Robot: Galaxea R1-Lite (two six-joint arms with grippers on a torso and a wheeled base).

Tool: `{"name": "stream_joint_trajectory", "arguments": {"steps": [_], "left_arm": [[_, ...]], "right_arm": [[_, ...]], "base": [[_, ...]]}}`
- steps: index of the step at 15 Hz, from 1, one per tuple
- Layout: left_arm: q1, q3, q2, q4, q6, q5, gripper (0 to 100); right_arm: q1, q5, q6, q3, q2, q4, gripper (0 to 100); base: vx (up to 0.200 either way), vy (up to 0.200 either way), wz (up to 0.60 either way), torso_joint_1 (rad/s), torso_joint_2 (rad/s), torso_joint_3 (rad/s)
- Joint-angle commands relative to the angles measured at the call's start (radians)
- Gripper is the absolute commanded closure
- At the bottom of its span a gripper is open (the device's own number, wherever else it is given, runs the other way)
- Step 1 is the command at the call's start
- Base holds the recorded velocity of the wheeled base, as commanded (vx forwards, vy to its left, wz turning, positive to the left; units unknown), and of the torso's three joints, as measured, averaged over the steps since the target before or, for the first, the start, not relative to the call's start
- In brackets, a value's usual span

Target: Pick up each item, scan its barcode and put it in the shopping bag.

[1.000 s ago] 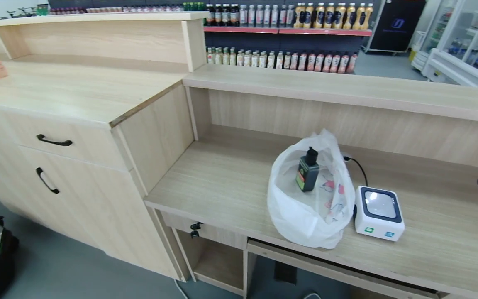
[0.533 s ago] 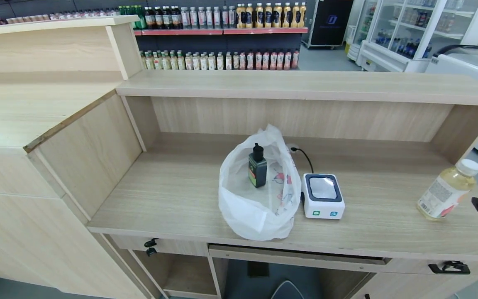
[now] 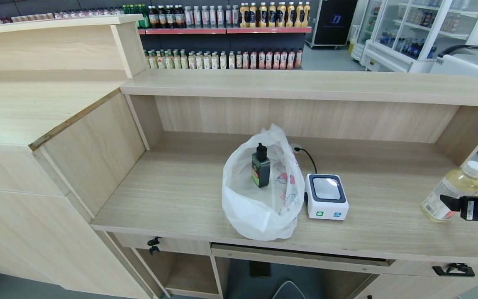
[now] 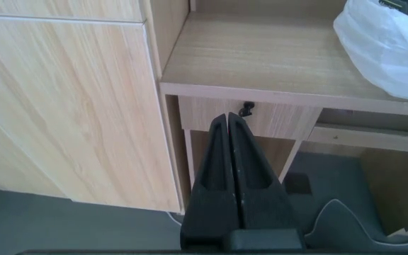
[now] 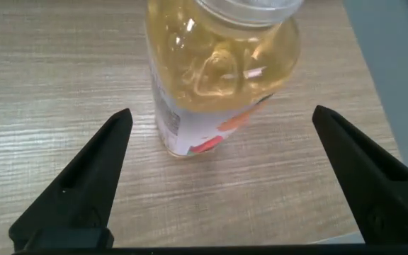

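A clear bottle of yellow liquid (image 3: 450, 191) with a white cap stands on the wooden counter (image 3: 380, 224) at the far right. My right gripper (image 3: 471, 185) is open around it, one finger on each side, not touching; in the right wrist view the bottle (image 5: 218, 71) stands between the spread fingers (image 5: 98, 177) of that gripper (image 5: 223, 117). A white plastic shopping bag (image 3: 259, 203) sits mid-counter with a dark green bottle (image 3: 260, 170) upright inside. A white scanner (image 3: 326, 196) stands beside the bag. My left gripper (image 4: 229, 120) is shut, low before the counter's front.
A raised shelf (image 3: 305, 83) overhangs the back of the counter, and a side panel (image 3: 467, 133) closes its right end near the bottle. The scanner's black cable (image 3: 307, 155) runs behind the bag. Cabinets (image 3: 23, 195) stand to the left.
The head camera has swung right, bringing the yellow bottle into view. My right gripper has moved in from the edge and now straddles the bottle.
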Motion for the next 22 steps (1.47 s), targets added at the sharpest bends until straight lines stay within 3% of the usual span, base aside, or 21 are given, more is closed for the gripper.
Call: {"name": "stream_joint_trajectory", "arguments": {"steps": [1,4,9,22], "left_arm": [[0.0,0.0,0.0,0.0,0.0,0.0,100],[0.0,0.0,0.0,0.0,0.0,0.0,100],[0.0,0.0,0.0,0.0,0.0,0.0,100],[0.0,0.0,0.0,0.0,0.0,0.0,100]], "right_arm": [[0.003,0.001,-0.025,-0.017,0.078,-0.017,0],[0.019,0.083,-0.054,-0.03,0.138,-0.078,0],[0.034,0.13,-0.115,-0.07,0.207,-0.122,0],[0.049,0.179,-0.114,-0.136,0.235,-0.136,0]], "base": [[0.0,0.0,0.0,0.0,0.0,0.0],[0.0,0.0,0.0,0.0,0.0,0.0],[0.0,0.0,0.0,0.0,0.0,0.0],[0.0,0.0,0.0,0.0,0.0,0.0]]}}
